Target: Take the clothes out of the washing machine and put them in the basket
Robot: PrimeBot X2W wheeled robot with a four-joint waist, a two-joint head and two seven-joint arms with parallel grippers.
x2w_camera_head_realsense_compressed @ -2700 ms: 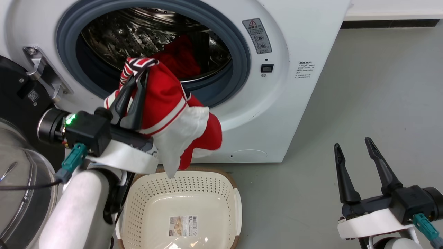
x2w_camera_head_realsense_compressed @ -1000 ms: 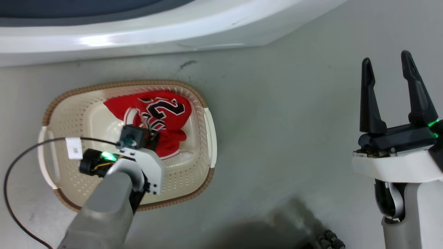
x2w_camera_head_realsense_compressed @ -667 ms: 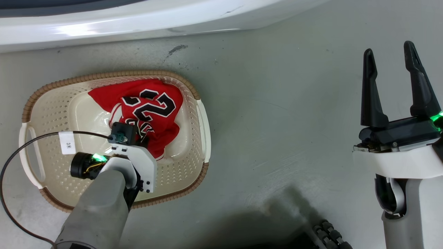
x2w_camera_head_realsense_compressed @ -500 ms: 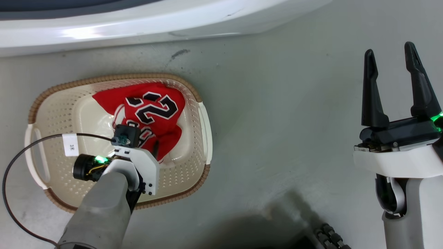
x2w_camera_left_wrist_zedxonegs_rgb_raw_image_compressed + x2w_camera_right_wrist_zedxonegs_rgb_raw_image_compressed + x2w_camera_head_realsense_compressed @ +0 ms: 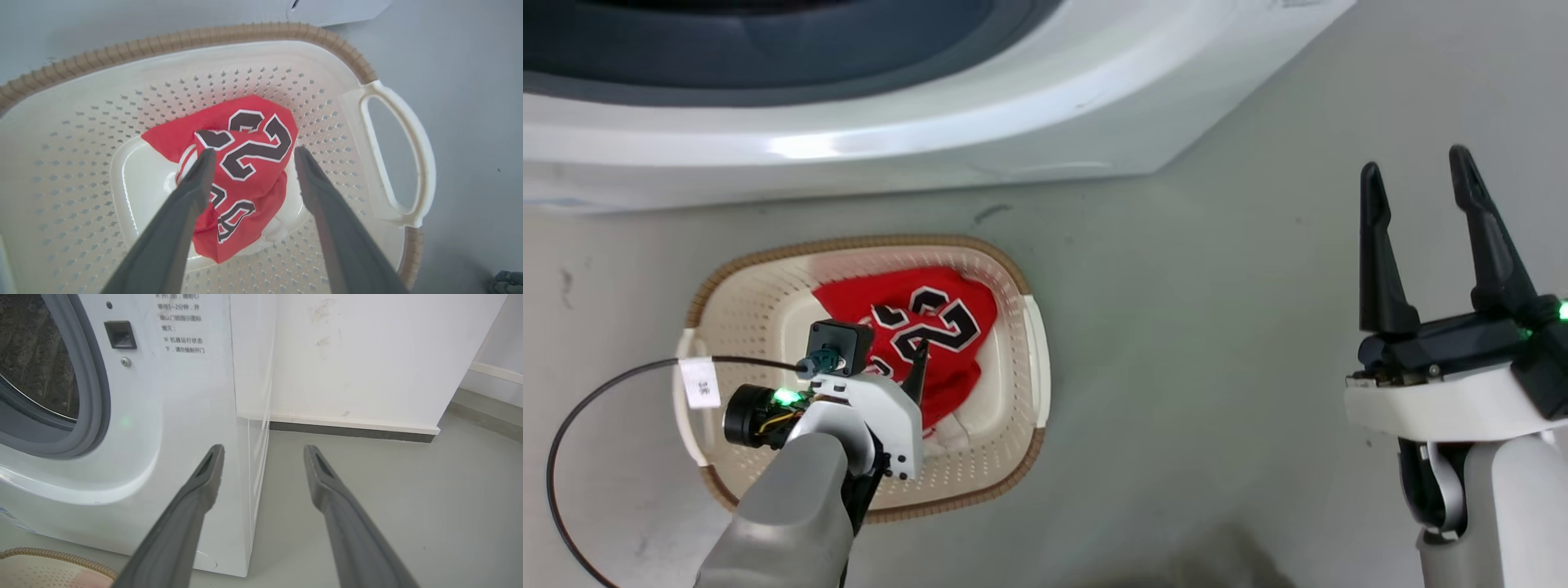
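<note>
The floor (image 5: 1217, 327) is smooth, pale grey-green and slightly glossy, with a short dark scuff (image 5: 992, 214) just in front of the machine (image 5: 849, 147). The machine's white front curves along the top of the head view. The right wrist view shows its grey gasket (image 5: 92, 375), a slice of steel drum (image 5: 36, 355) and a printed sticker (image 5: 179, 330). Beside the machine stands a white wall (image 5: 367, 355) bearing faint brownish marks (image 5: 327, 310), with a dark skirting (image 5: 351, 430) where it meets the floor.

The basket (image 5: 849, 243) sits on the floor close before the machine. A red jersey (image 5: 931, 318) with black numerals lies crumpled on its base, toward the side with the white handle (image 5: 392, 155).

The left tool (image 5: 254, 152) is released: its fingers are spread wide to either side of the jersey and grip nothing. I cannot tell whether they touch the cloth. A black cable (image 5: 572, 425) loops from its wrist over the floor.

The right tool (image 5: 1413, 159) is also spread and empty, above bare floor, well apart from the basket and pointing toward the machine's corner.
</note>
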